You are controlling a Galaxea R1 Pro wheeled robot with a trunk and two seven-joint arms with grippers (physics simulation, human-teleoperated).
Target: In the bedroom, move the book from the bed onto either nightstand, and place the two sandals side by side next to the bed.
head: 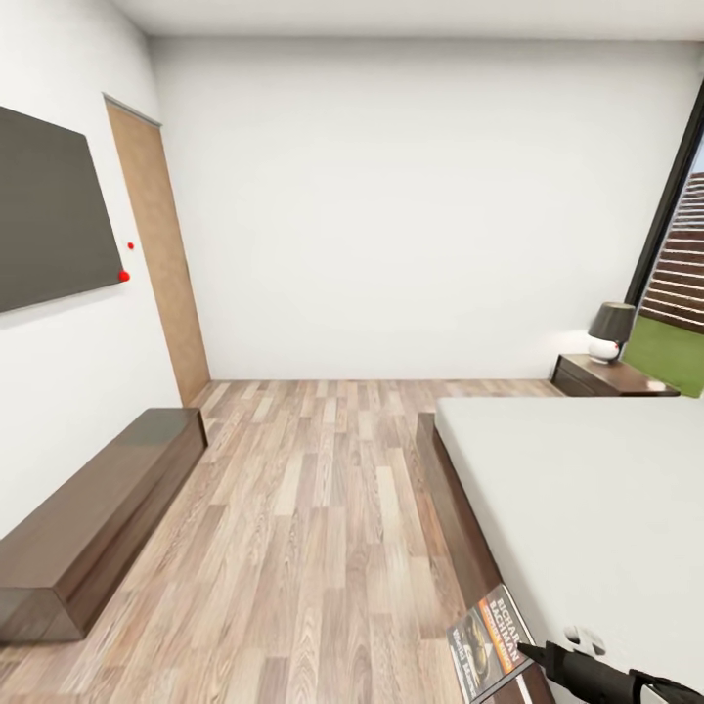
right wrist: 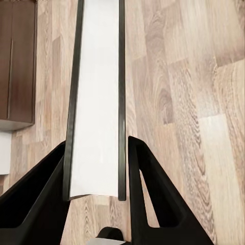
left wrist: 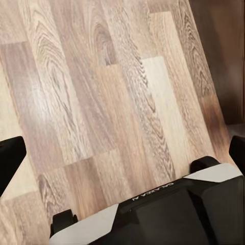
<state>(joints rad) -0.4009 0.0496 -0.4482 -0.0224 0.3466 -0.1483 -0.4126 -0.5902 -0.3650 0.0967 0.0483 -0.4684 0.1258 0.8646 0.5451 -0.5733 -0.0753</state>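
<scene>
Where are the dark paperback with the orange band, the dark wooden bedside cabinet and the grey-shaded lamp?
Dark orange-banded paperback (head: 489,645): head view, cover.
Dark wooden bedside cabinet (head: 626,380): head view, glossy top.
Grey-shaded lamp (head: 612,324): head view, shade.

One book (head: 492,640) shows, held edge-on between two black fingers (right wrist: 153,189) of the right claw (head: 533,650). There is one bed (head: 587,489), one nightstand (head: 611,376) carrying one lamp (head: 611,332), one long low dresser (head: 98,513), one door (head: 161,249) and one dark wall panel (head: 54,210). Two small red dots (head: 124,276) sit by that panel; what they are is unclear.
</scene>
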